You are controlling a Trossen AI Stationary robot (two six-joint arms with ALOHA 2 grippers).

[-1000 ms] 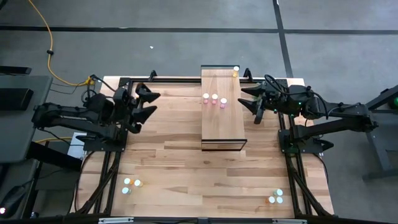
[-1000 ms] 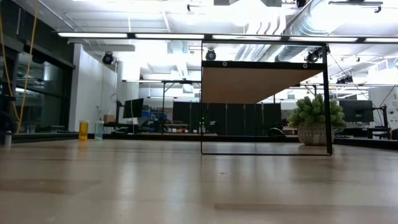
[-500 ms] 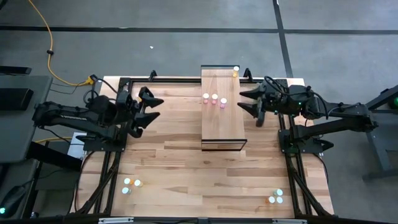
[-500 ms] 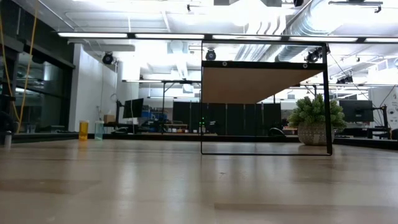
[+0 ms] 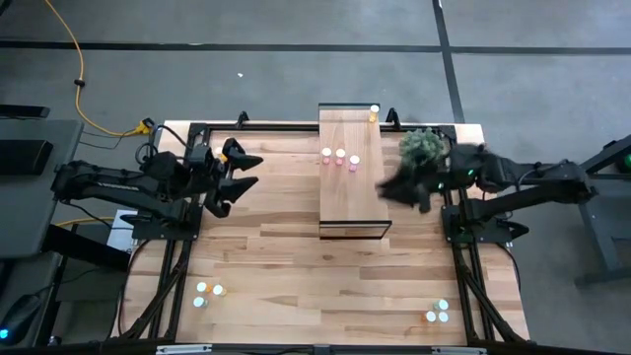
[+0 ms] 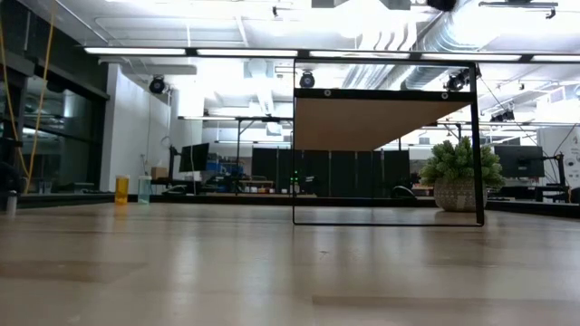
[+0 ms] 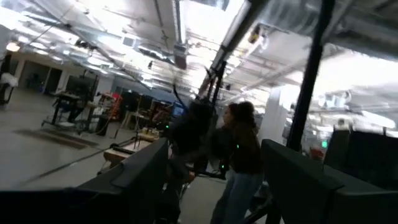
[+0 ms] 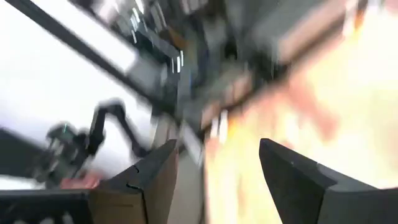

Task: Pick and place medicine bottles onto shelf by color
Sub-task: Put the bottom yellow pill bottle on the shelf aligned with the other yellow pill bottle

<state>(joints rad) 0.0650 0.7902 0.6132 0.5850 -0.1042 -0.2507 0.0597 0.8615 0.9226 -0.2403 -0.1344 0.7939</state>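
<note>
High view: both hands, left hand (image 5: pixel 240 170) and right hand (image 5: pixel 402 184), spread and empty (nothing grasped); descend squarely over one medicine bottle (image 5: pixel 218 290), then clench.

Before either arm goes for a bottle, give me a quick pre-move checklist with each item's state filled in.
1. Left gripper open and empty: ok.
2. Right gripper open and empty: ok; it is blurred beside the shelf.
3. Shelf has bare board: ok.
4. Three pink bottles upright in a row on the shelf: ok.
5. Bottles waiting at the near left and near right table corners: ok.
6. Bottle at the shelf's far corner stable: cannot tell.
</note>
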